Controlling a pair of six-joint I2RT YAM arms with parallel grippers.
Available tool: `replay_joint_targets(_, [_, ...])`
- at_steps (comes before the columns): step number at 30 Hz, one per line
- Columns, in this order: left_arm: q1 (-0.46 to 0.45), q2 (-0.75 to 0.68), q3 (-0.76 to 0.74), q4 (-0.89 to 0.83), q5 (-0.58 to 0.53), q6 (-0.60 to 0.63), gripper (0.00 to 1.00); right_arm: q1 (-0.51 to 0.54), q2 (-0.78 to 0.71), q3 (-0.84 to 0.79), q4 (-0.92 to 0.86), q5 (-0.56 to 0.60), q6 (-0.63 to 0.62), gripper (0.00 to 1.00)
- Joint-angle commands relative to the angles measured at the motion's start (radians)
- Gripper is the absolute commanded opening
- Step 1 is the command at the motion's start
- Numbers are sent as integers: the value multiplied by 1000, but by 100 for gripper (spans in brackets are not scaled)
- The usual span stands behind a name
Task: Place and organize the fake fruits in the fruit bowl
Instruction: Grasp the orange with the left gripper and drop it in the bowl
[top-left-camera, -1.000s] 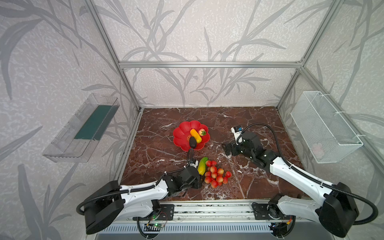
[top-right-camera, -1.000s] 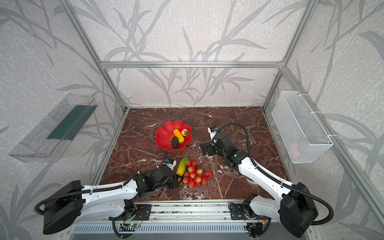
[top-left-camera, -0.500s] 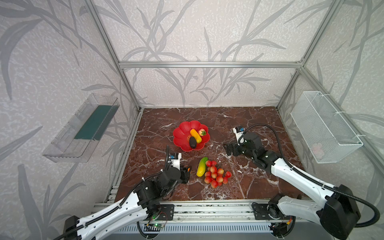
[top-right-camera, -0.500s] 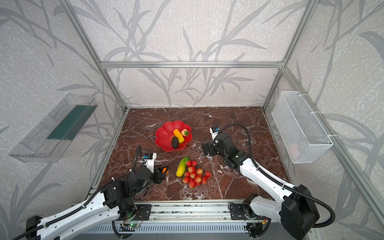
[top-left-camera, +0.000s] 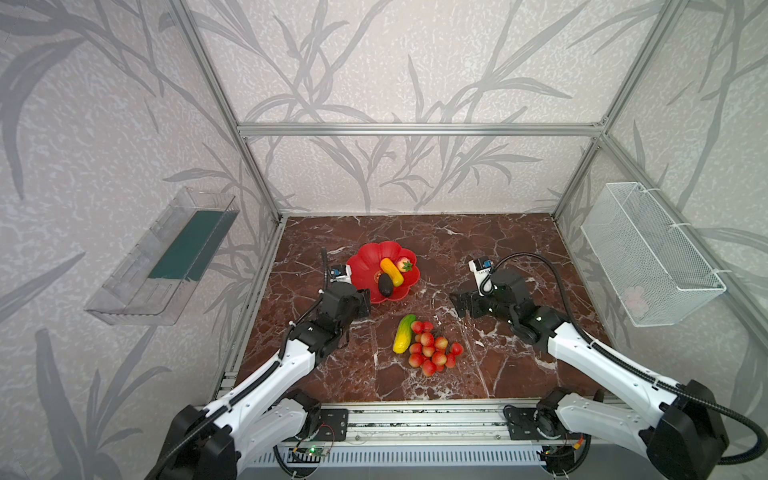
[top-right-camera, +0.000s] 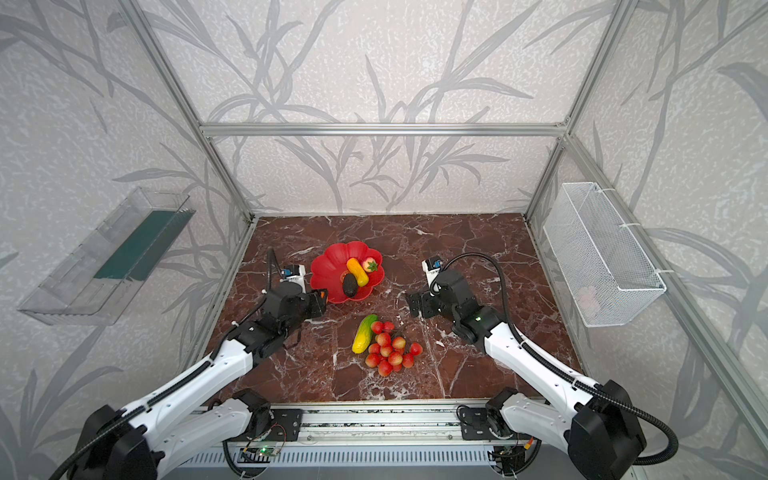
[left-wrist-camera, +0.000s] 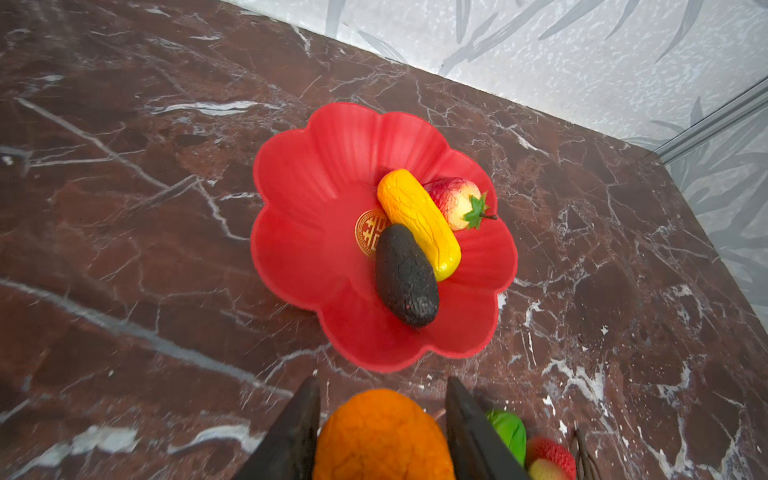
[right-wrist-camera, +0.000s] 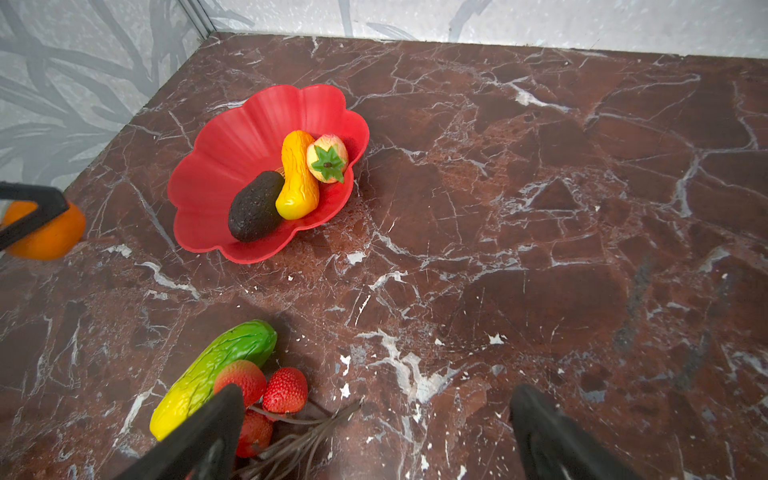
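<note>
Between my left fingers (left-wrist-camera: 291, 436) the small orange (left-wrist-camera: 382, 436) is cut off at frame edge; berry bunch (left-wrist-camera: 550, 455) just outside them, too.

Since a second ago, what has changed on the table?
The left gripper, shut on the orange, carried it from beside the green fruit and berries back to the bowl, at its near edge. The right gripper stayed open in place; nothing else moved.

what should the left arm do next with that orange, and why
Probably carry it forward over the bare side of the fruit bowl and lower it there before opening. The left gripper is shut on the small orange, short of the rim, and the yellow-orange piece, blackish oval and strawberry crowd the other side.
</note>
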Motion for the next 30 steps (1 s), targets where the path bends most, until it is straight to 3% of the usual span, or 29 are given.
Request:
replay_joint_targets(1, [46,97,49,172,85,15,47,-2,-36,-14,-34,1,6,100])
replay_joint_targets(14, [175,492,106,525,221,-68,44,-4,-77,-24,-82,20,-10,100])
replay_joint_targets(25, [198,721,212,562,242,-128,45,-4,-83,-9,-105,45,-39,100])
replay_joint_targets(30, [201,745,243,487,237,-135,53,-6,-86,-1,-116,56,-52,100])
